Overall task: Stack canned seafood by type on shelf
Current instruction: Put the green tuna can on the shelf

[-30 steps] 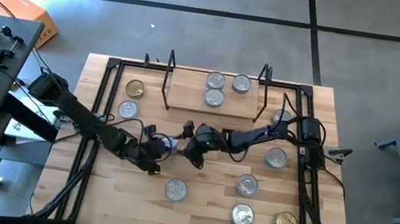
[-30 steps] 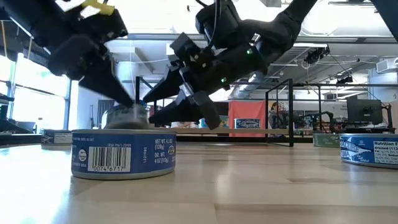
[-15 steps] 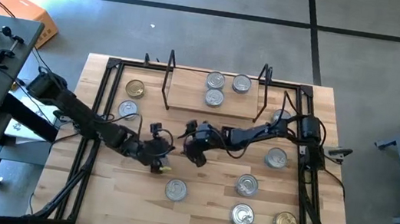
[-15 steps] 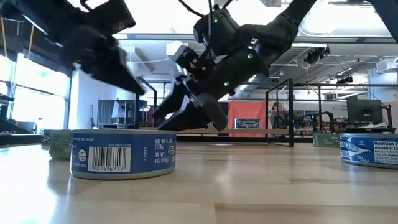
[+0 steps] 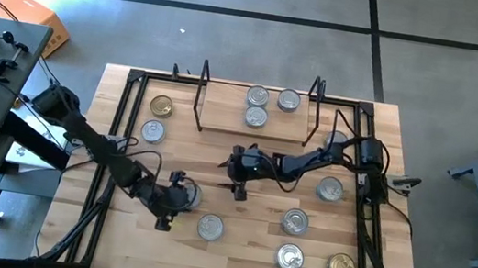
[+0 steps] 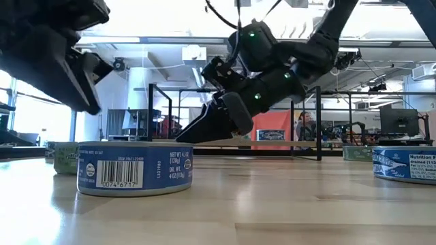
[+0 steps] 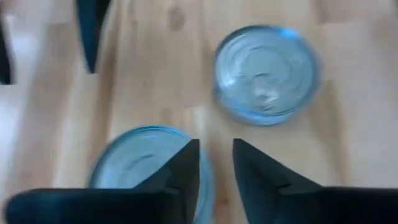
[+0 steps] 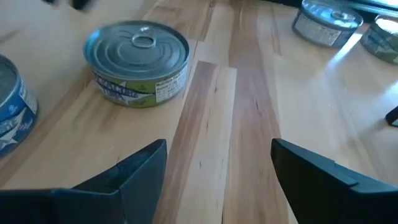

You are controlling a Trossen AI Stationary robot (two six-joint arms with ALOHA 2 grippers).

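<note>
Left gripper (image 7: 214,163) narrowly parted, nothing pinched, over a silver-lidded tin (image 7: 146,163); should be spread wider, centred before descent. Right gripper (image 8: 217,163) spread, empty.

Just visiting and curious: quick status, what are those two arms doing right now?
Left gripper over table tins, fingers slightly apart, empty. Right gripper open, empty, mid-table. Three tins on shelf. Nothing in the way.

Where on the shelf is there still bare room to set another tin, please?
The shelf's left half, between its left wire upright and the three tins, is bare. A narrower strip lies under the right upright. The tabletop's front right is crowded with tins.
</note>
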